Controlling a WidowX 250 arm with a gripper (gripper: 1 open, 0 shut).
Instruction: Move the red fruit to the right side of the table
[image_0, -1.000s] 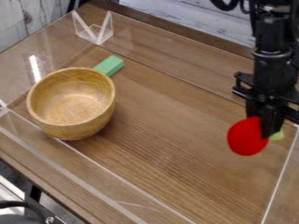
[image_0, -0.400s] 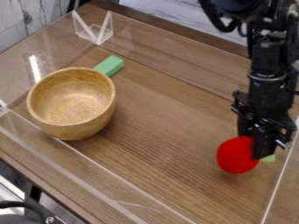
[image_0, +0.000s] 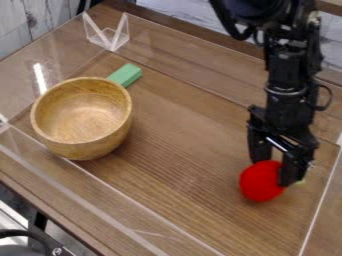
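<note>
The red fruit is a small matte red toy lying low on the brown wood-grain table, near the right front corner. My gripper points steeply down right above it. Its black fingers stand spread on either side of the fruit's top, so the gripper looks open. The fruit's green stem end is hidden behind the fingers. I cannot tell whether a finger still touches the fruit.
A wooden bowl stands at the left, with a flat green block just behind it. Clear acrylic walls ring the tabletop, one close to the fruit's right. A clear folded stand sits at the back left.
The gripper came down and leftward with the fruit. Its fingers, shut on the fruit before, have spread, and the fruit now sits down at the table surface.
</note>
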